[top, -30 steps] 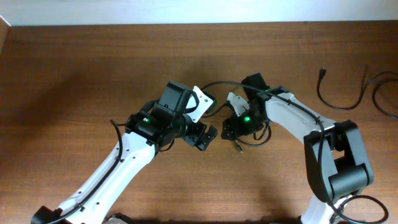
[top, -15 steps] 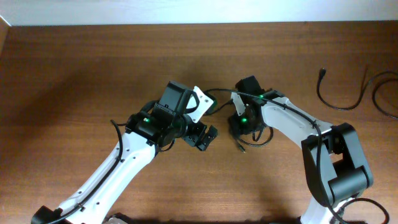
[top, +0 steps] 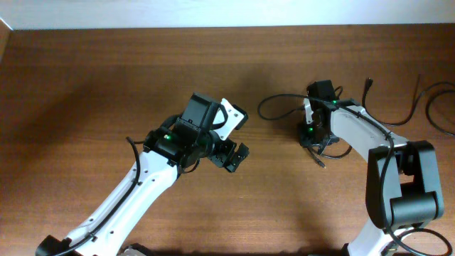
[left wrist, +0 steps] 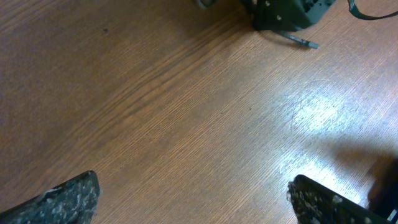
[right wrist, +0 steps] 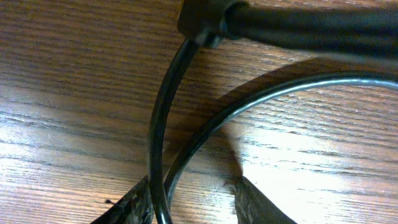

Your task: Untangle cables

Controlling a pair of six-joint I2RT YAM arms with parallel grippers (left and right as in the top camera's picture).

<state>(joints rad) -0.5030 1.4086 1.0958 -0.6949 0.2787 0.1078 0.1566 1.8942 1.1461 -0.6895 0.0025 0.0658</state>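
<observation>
A thin black cable lies on the table at my right gripper, and its plug end sticks out just below the gripper. In the right wrist view two strands of this cable run between my right gripper's fingers, which are closing on it low over the wood. My left gripper is open and empty, well left of the cable. In the left wrist view its fingers stand wide apart over bare wood, with the plug end far ahead.
Two more black cables lie at the right: one with a plug near the back, another curving off the right edge. The table's back edge meets a white wall.
My right gripper has moved right, away from the left gripper, dragging the cable with it. The left arm has not moved.
</observation>
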